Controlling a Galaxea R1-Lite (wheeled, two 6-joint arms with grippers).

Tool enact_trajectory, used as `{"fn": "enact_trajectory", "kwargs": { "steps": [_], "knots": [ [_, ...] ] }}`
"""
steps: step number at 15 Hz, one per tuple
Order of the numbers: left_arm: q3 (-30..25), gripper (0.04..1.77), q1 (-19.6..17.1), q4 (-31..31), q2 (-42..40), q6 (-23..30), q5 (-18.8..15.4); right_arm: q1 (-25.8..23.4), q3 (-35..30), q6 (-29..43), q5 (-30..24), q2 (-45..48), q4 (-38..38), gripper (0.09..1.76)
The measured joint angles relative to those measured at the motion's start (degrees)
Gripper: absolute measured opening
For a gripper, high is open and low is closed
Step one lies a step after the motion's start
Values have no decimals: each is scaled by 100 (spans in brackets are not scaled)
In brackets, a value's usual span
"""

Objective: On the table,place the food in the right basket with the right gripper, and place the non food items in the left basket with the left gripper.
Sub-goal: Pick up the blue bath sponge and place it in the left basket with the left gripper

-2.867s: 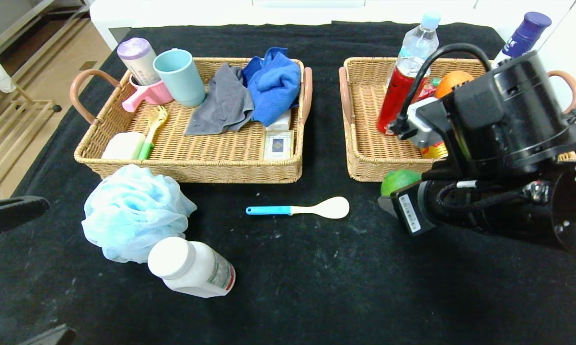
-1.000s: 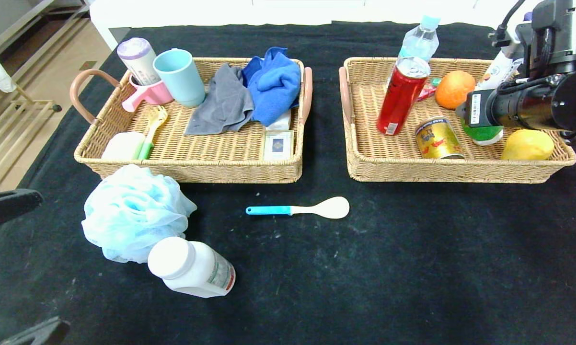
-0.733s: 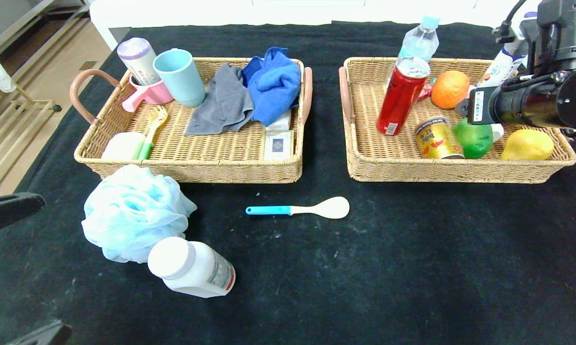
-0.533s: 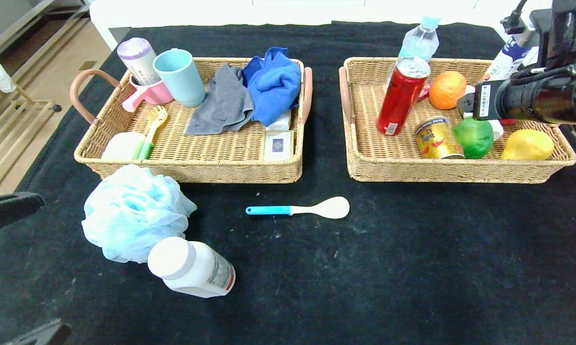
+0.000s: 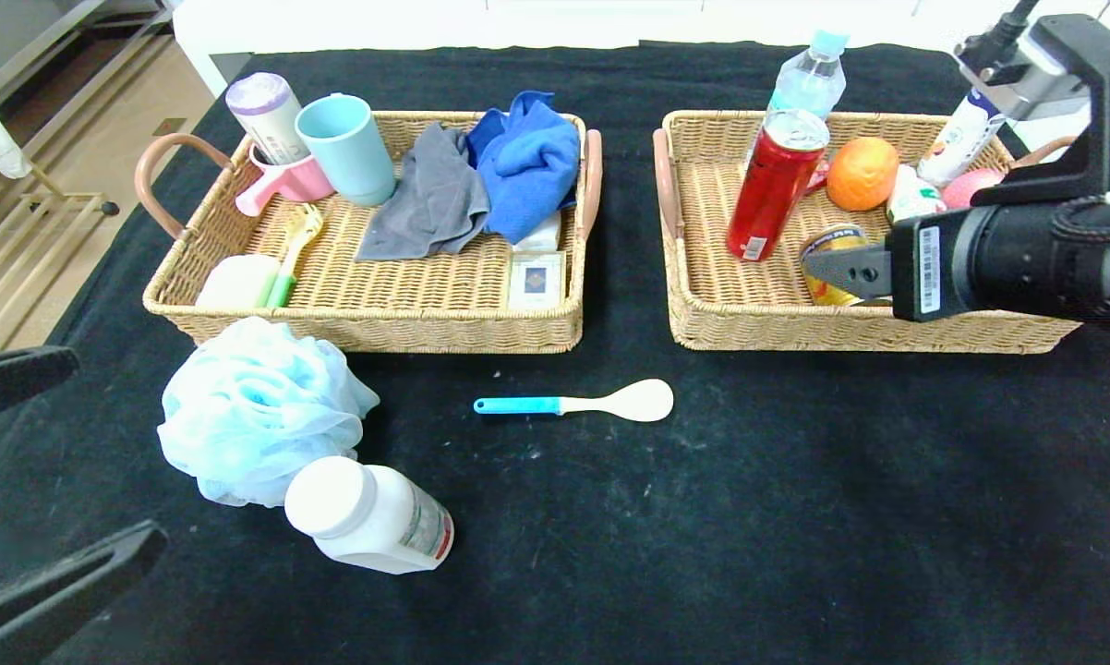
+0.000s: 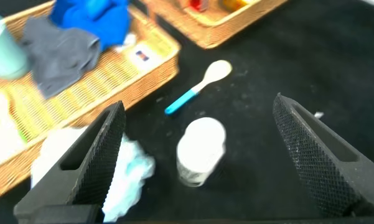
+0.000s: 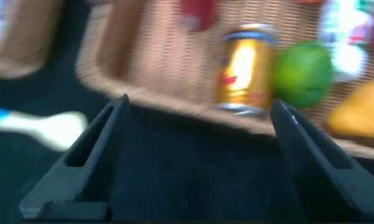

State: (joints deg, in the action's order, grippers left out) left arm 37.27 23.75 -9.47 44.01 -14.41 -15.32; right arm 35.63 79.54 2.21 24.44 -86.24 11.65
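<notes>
Black cloth covers the table, two wicker baskets at its far side. Over the right basket [image 5: 874, 323] front rim hovers the right gripper [image 7: 196, 155], jaws apart and empty; just beyond its tips lie the green fruit [image 7: 302, 73] and gold can [image 7: 241, 68], inside the basket. Food looks sorted. Below the left gripper [image 6: 202, 165], jaws wide, lies the white bottle [image 6: 200, 151], the blue loofah [image 6: 121, 180] beside it, the spoon [image 6: 199, 87] beyond. Next, I'd judge, it descends on the bottle.
</notes>
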Motion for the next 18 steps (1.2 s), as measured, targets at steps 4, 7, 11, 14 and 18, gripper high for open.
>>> {"fn": "enact_trajectory", "kwargs": {
  "steps": [4,7,11,14,18],
  "knots": [
    [176,172,-38,204,-7,44,1180,610,-970,-54,-929,705,-184,167],
    [722,172,-363,1435,-16,116,1418,692,-1927,-311,-1576,1056,-1300,168],
    [1548,172,-730,2777,138,350,1451,859,-2732,-532,-2161,1435,-2055,169],
    [1786,172,-881,3199,391,457,1448,1039,-3222,-538,-2127,1736,-2121,170],
    [1940,172,-947,3306,933,527,1462,1075,-3672,-503,-2144,2097,-2427,170]
  ]
}}
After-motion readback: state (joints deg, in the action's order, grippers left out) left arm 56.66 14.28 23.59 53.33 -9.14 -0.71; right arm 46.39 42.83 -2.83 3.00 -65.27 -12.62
